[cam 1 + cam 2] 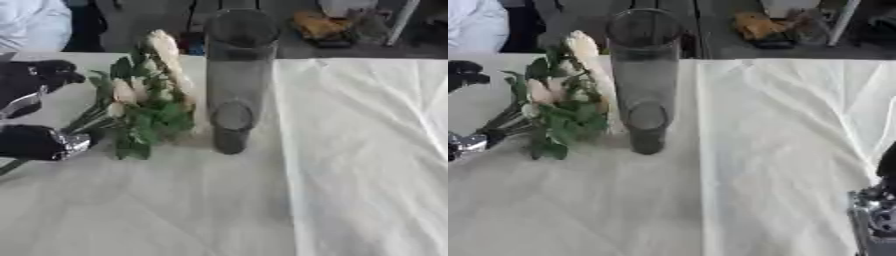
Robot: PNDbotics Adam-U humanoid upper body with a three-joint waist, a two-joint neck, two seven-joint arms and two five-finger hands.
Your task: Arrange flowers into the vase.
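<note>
White cloth [350, 165] covers the table and lies in soft creases. Nearest, at the lower right edge of the right eye view, part of the right hand [877, 220] shows; whether its fingers are apart or together cannot be told. At left, the left hand [39, 142] has its fingers spread apart near the stems of the flowers [144, 107], a bunch of pale blooms and green leaves tilted just beside the vase [234, 80]. That tall clear glass vase stands upright near the table's far edge.
</note>
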